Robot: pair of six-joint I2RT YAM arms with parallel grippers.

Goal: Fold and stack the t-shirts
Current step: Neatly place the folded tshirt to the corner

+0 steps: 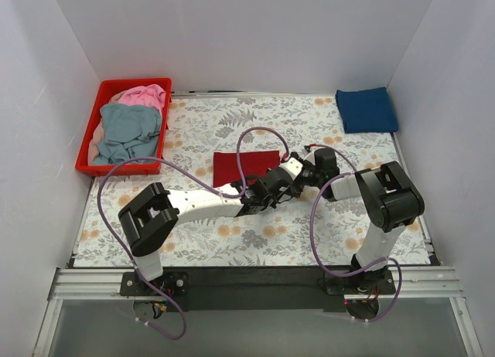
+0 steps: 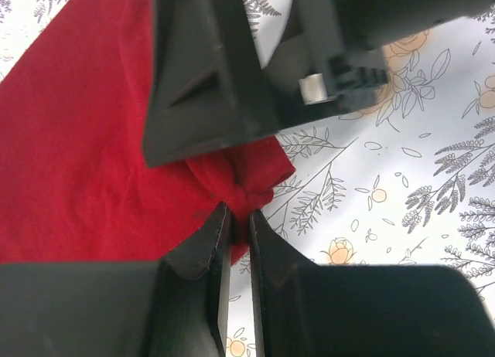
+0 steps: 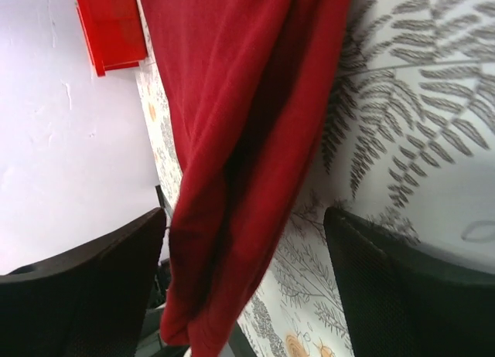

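Note:
A dark red t-shirt point(image 1: 246, 168) lies folded flat in the middle of the table. My left gripper point(image 2: 239, 218) is shut on its near right corner point(image 2: 255, 183), and the cloth bunches up between the fingertips; in the top view this gripper point(image 1: 275, 187) sits at the shirt's lower right. My right gripper point(image 1: 298, 174) is just beside it, open wide, with the shirt's folded edge point(image 3: 232, 179) hanging loose between its fingers point(image 3: 402, 295) and touching neither. A navy blue t-shirt point(image 1: 366, 110) lies folded at the far right corner.
At the far left stands a red plastic basket point(image 1: 124, 168) holding a crumpled grey-blue shirt point(image 1: 128, 131) and a pink one point(image 1: 145, 95). A flower-printed cloth point(image 1: 232, 241) covers the table. White walls close in three sides. The two wrists are crowded together.

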